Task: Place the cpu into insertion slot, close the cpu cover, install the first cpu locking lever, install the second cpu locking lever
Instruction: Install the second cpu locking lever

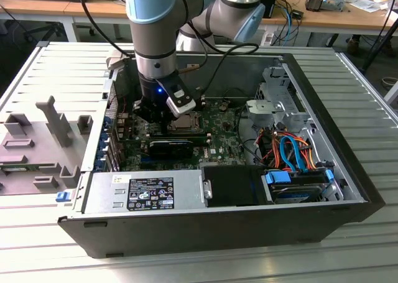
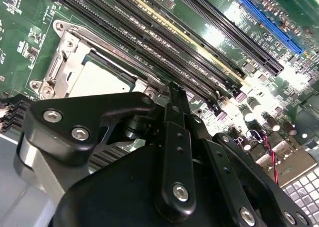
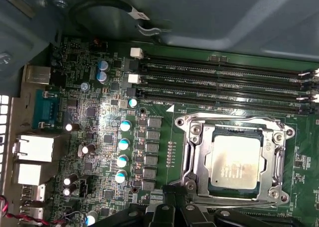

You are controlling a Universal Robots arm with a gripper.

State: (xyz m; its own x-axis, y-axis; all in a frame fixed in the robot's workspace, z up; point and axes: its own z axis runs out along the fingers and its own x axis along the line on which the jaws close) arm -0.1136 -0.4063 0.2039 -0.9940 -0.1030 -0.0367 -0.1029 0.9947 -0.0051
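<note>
In the exterior view an open computer case (image 1: pixel 323 96) is seen lying on a slatted metal table (image 1: pixel 56 65), and the arm (image 1: pixel 152 34) is reached down into it. Inside the case are held a green motherboard (image 1: pixel 217 124), a power supply (image 1: pixel 146 191) along the near wall, a blue-latched drive (image 1: pixel 298 183) with orange and blue cables (image 1: pixel 289 147) at the exterior view's right, and a silver drive cage (image 1: pixel 278 99). The gripper (image 1: pixel 160 122) is poised low over the board, just beside the insertion slot (image 1: pixel 186 122); its jaws are shut. Grey plastic fixtures (image 1: pixel 37 143) are set on the table at the exterior view's left. In the second wrist view the black gripper linkage (image 2: pixel 172 152) is seen close up, the fingers drawn together to a narrow tip with nothing held, next to the slot's silver frame (image 2: pixel 60 62); long memory slots (image 2: pixel 149 47) and a blue expansion slot (image 2: pixel 264 22) are noted, the latter hidden in the exterior view. In the first wrist view the cpu (image 3: pixel 234 163) is seated flat in the slot, its silver-grey top framed by the cpu cover (image 3: pixel 197 157), which is lying down around it. A row of capacitors (image 3: pixel 122 144) and the rear port blocks (image 3: pixel 35 149) are recorded beside it.
</note>
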